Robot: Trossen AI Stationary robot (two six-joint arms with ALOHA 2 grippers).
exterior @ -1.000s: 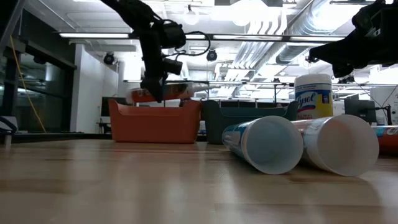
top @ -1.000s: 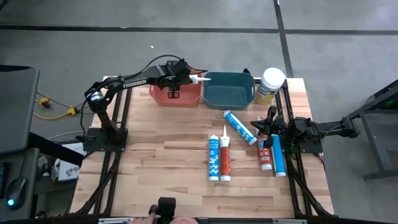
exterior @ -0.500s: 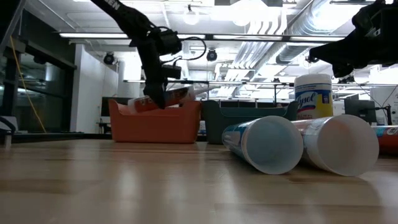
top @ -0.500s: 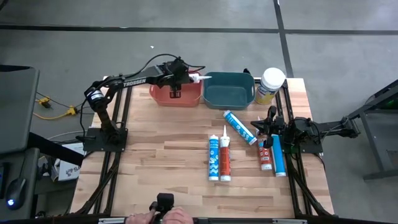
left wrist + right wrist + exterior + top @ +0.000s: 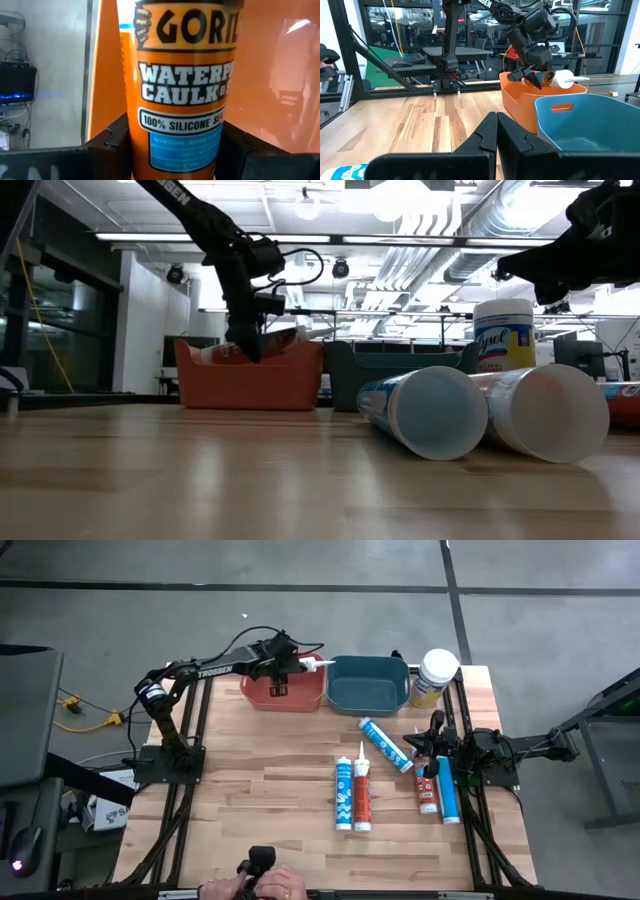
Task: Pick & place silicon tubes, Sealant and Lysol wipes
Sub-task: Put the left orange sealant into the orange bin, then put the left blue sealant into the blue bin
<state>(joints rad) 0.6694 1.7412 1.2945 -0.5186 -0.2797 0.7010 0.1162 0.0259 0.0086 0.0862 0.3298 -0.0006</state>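
**Left arm holding a caulk tube over the orange bin**

The left gripper [image 5: 284, 664] is reaching out to the far edge of the table and is hanging over the orange bin [image 5: 262, 698], its fingers [image 5: 111, 145] clamping the sides of an orange silicone caulk tube [image 5: 182, 90]. The tube is lying roughly level across the bin, its white nozzle [image 5: 313, 666] poking right toward the teal bin [image 5: 368, 705] that is sitting just beside the orange one. From table height, the tube's body is showing just above the orange bin's rim, tilting slightly, with the gripper coming down onto it from above.

The Lysol wipes [image 5: 436, 676] canister is standing upright at the far right corner of the table, just to the right of the teal bin, its white lid on top.

The rest of the tubes are lying flat on the wooden table [image 5: 260, 800]. A blue-and-white tube [image 5: 385, 744] is resting at an angle near the middle right. Nearer, a blue tube [image 5: 343, 794] and a red tube [image 5: 361, 791] are lying side by side, nozzles pointing to the far side. Two more, a short red tube [image 5: 428, 792] and a blue tube [image 5: 448, 790], are lying at the right edge, partly under the right arm.

The right gripper [image 5: 434, 730] is waiting at the right edge of the table, its fingers [image 5: 490, 132] pressing tightly together with nothing between them.

A person's hand [image 5: 268, 884] is showing at the near edge of the table.
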